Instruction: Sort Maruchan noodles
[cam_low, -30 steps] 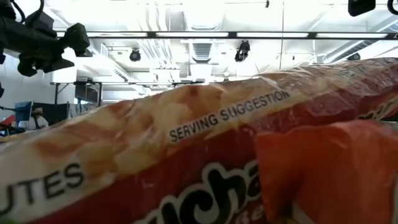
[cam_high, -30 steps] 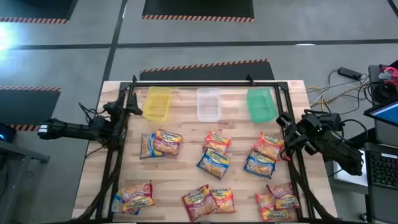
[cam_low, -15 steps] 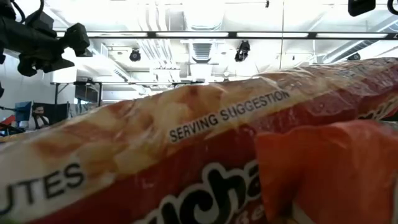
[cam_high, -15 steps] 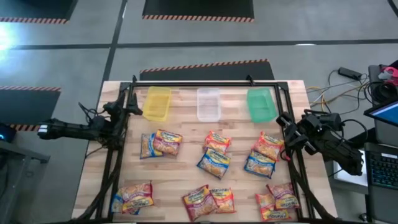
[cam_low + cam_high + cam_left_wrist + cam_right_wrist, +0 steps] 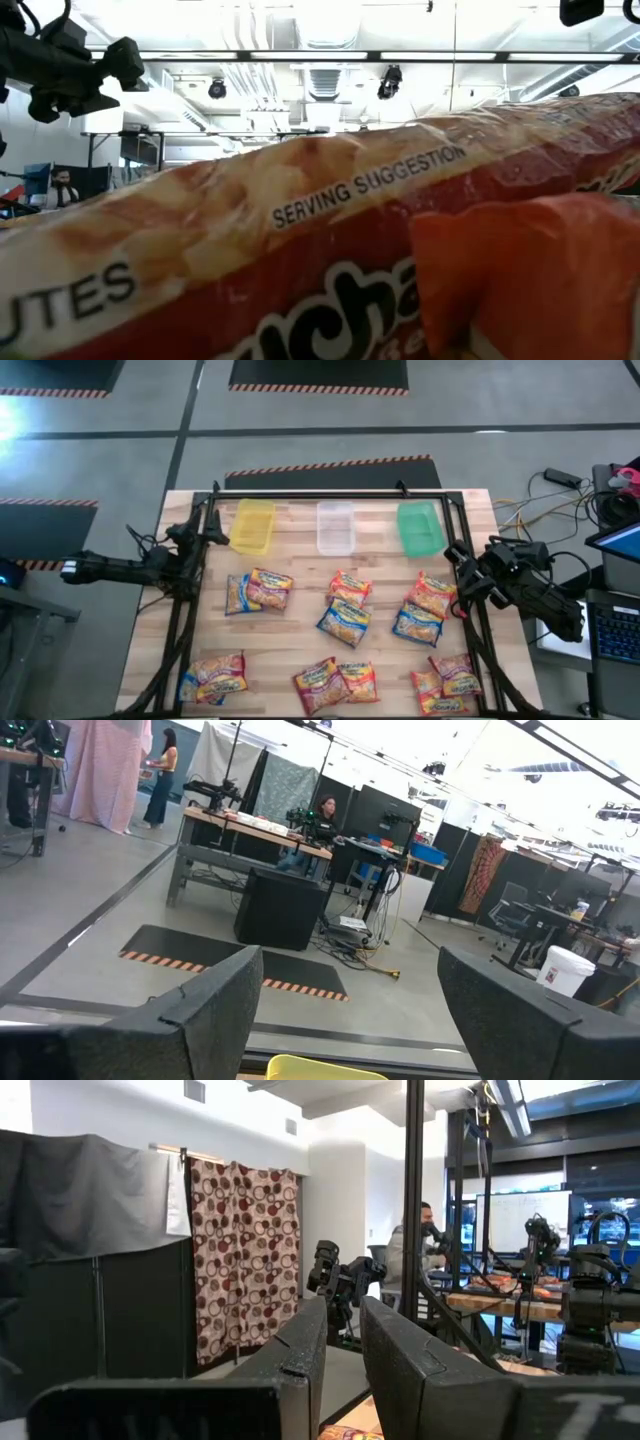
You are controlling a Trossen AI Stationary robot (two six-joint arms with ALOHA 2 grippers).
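Note:
Maruchan noodle packets lie flat on the wooden table in several small heaps: (image 5: 258,591), (image 5: 345,605), (image 5: 425,608), and along the near edge (image 5: 213,675), (image 5: 335,682), (image 5: 450,682). One red packet (image 5: 300,250) lies right in front of the low camera and fills that view. My left gripper (image 5: 208,532) hovers at the table's left side beside the yellow bin, open wide (image 5: 350,960). My right gripper (image 5: 458,565) hovers at the right side near the green bin, fingers nearly together with only a slit between them (image 5: 343,1302). Neither holds anything.
Three bins stand in a row along the far edge: yellow (image 5: 252,525), clear (image 5: 336,526), green (image 5: 419,527). A black frame (image 5: 330,494) runs around the table. Bare wood shows between the heaps. People sit at desks in the room beyond.

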